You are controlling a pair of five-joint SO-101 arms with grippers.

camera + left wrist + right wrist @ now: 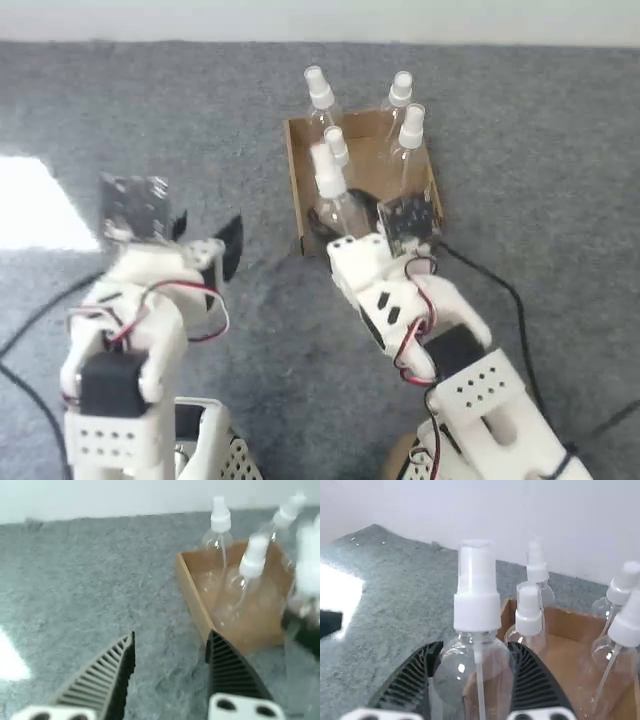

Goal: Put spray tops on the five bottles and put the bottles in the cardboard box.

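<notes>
Capped bottle (470, 667) gripped mid-body by right hand (472, 690), box (565, 622) just ahead | judged light, slick, crushable: mid-body hold suits | left hand (170, 655) spread, empty.

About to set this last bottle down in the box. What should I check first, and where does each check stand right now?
1. Grip: right gripper is shut on the held bottle: ok.
2. Spray top is on the held bottle: ok.
3. Four other bottles stand capped in the cardboard box: ok.
4. Held bottle is clear of the box's near wall: cannot tell.
5. Free room in the box: probably ok, bare cardboard shows between the bottles.
6. Left gripper is open, empty and off to the side of the box: ok.
</notes>
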